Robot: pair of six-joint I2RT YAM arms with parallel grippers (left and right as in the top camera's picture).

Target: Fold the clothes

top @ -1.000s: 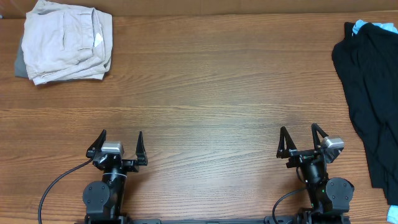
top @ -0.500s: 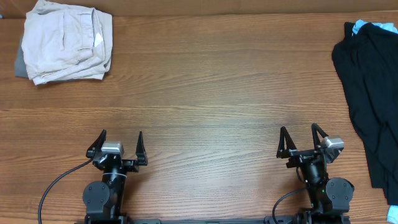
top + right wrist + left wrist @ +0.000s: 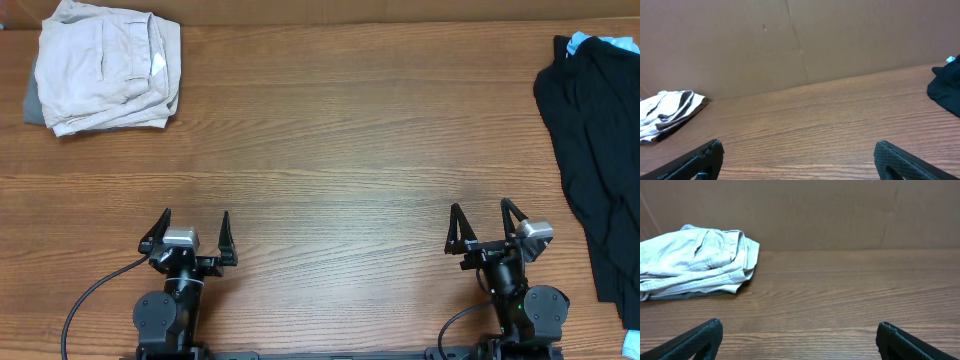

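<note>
A folded pale blue denim garment lies at the far left corner of the table, on top of a grey garment (image 3: 33, 102) whose edge shows at its left. It also shows in the left wrist view (image 3: 695, 260) and the right wrist view (image 3: 667, 114). A black garment (image 3: 595, 140) lies spread along the right edge, also seen in the right wrist view (image 3: 946, 85). My left gripper (image 3: 189, 236) is open and empty near the front edge. My right gripper (image 3: 487, 228) is open and empty at the front right.
A bit of light blue cloth (image 3: 580, 42) shows at the top of the black garment. A brown cardboard wall (image 3: 820, 210) stands along the back of the wooden table (image 3: 340, 150).
</note>
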